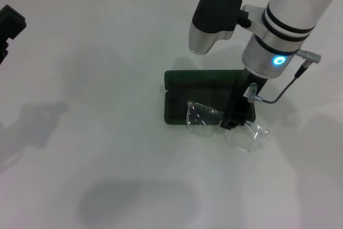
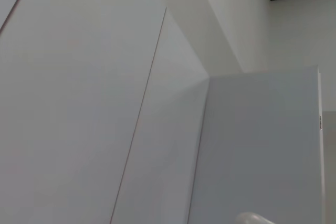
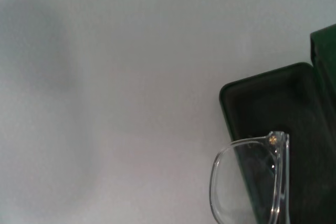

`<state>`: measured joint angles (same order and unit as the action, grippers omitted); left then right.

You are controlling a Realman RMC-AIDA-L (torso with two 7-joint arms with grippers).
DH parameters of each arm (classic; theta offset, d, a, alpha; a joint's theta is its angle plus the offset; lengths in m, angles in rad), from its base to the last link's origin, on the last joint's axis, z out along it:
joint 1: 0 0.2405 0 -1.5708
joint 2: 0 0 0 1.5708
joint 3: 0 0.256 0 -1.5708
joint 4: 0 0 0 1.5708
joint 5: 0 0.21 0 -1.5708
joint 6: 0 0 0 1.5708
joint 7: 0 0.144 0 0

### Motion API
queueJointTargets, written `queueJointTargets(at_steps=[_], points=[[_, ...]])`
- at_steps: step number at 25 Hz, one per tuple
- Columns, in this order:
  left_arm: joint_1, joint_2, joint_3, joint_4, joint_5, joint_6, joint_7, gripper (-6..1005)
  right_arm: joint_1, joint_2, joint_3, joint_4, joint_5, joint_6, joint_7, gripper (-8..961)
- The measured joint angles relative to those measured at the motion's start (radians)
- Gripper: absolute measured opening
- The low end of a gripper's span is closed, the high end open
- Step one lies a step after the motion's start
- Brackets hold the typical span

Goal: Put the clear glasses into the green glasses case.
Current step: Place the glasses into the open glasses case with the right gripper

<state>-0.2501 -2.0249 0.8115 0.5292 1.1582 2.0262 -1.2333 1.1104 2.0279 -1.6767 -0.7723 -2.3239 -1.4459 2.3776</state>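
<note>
The green glasses case [image 1: 199, 80] lies open in the middle of the white table, lid standing at the back, dark tray toward me. The clear glasses [image 1: 202, 119] hang tilted over the tray's front edge, one lens above the tray and the other lens past the case's front right corner. My right gripper [image 1: 233, 120] reaches down from above and is closing on the glasses at their bridge. The right wrist view shows one lens of the glasses [image 3: 277, 182] over a corner of the case [image 3: 262, 95]. My left gripper [image 1: 9, 25] is parked at the far left edge.
The white table [image 1: 107, 148] spreads bare to the left of and in front of the case. My right arm's wrist and camera housing [image 1: 214, 17] hang above the back of the case. The left wrist view shows only pale wall panels [image 2: 105, 103].
</note>
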Motion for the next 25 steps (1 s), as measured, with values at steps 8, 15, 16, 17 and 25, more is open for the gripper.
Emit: queueJointTargets(at_steps=[8, 15, 16, 17, 25], points=[[0.000, 0.000, 0.000, 0.000, 0.000, 0.000, 0.000, 49, 0.000, 0.000, -0.003, 0.012, -0.001, 0.006, -0.001, 133], [0.002, 0.000, -0.001, 0.000, 0.000, 0.001, 0.000, 49, -0.011, 0.000, 0.002, -0.060, -0.007, -0.019, 0.000, 74], [0.003, 0.000, -0.001, 0.000, -0.001, 0.002, 0.000, 49, -0.011, 0.000, 0.002, -0.060, -0.007, -0.019, 0.000, 74], [0.004, 0.000, -0.002, 0.000, -0.002, 0.002, 0.000, 49, -0.014, 0.000, 0.005, -0.083, -0.011, -0.031, 0.003, 73], [0.004, 0.000, -0.004, 0.000, -0.003, 0.002, 0.000, 49, -0.023, -0.005, 0.009, -0.193, -0.063, -0.064, -0.001, 68]])
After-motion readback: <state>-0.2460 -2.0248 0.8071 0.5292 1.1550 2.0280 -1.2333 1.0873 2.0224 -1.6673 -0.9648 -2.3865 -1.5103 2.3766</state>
